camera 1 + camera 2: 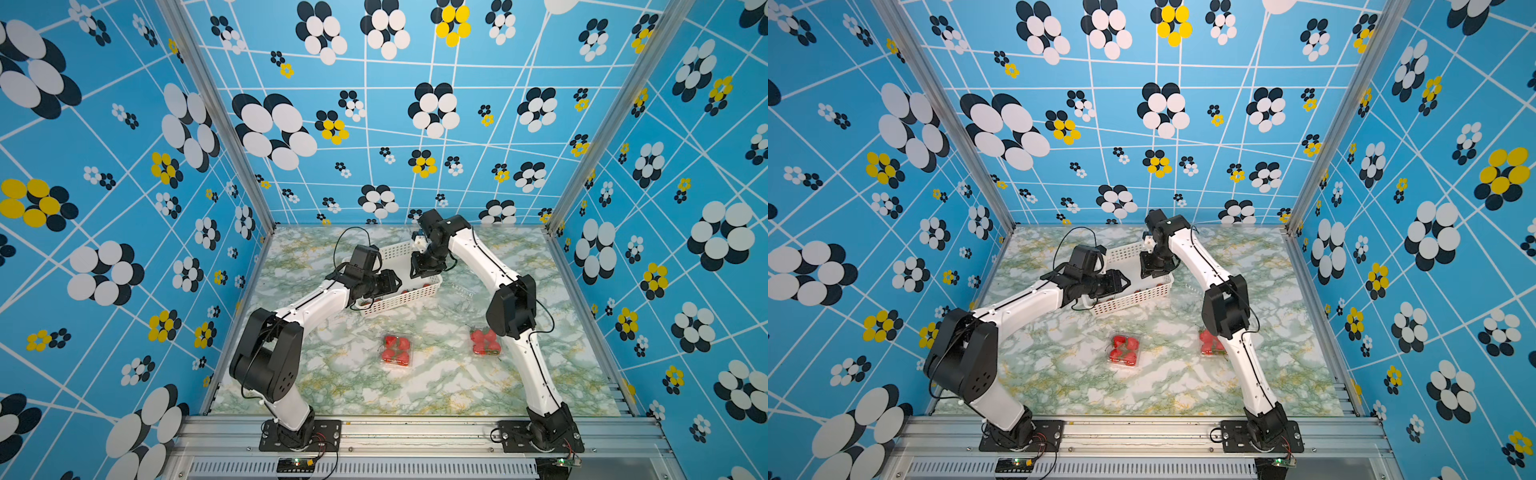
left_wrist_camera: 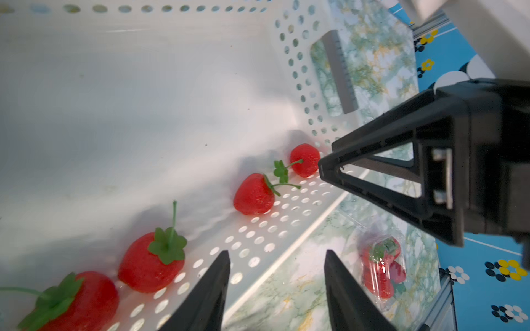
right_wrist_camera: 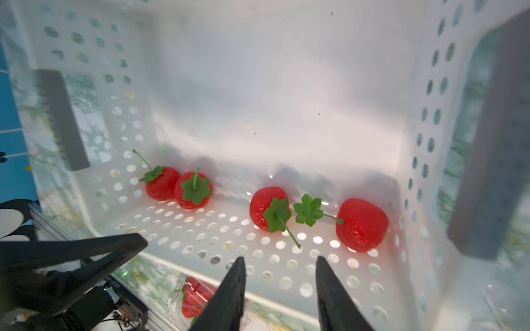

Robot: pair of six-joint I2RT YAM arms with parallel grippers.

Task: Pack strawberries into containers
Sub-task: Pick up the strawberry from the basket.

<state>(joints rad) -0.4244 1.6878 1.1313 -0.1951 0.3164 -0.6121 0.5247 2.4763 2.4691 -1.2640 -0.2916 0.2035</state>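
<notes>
Several red strawberries (image 3: 266,207) with green caps lie in a row along one wall inside the white perforated basket (image 1: 411,297); the left wrist view shows the same strawberries (image 2: 253,195). My left gripper (image 2: 277,255) hangs over the basket's near wall, open, nothing between its fingers. My right gripper (image 3: 281,259) hovers open above that wall, just short of the berries. On the table in front stand two clear containers filled with strawberries, one at the middle (image 1: 397,351) and one (image 1: 485,341) partly behind the right arm. A third, empty container (image 1: 463,291) lies right of the basket.
Both grippers (image 1: 397,280) (image 1: 422,272) meet close together over the basket, a short gap between them. The basket has grey handle slots (image 3: 61,120) in its end walls. Patterned blue walls enclose the marble-look table (image 1: 436,386) on three sides.
</notes>
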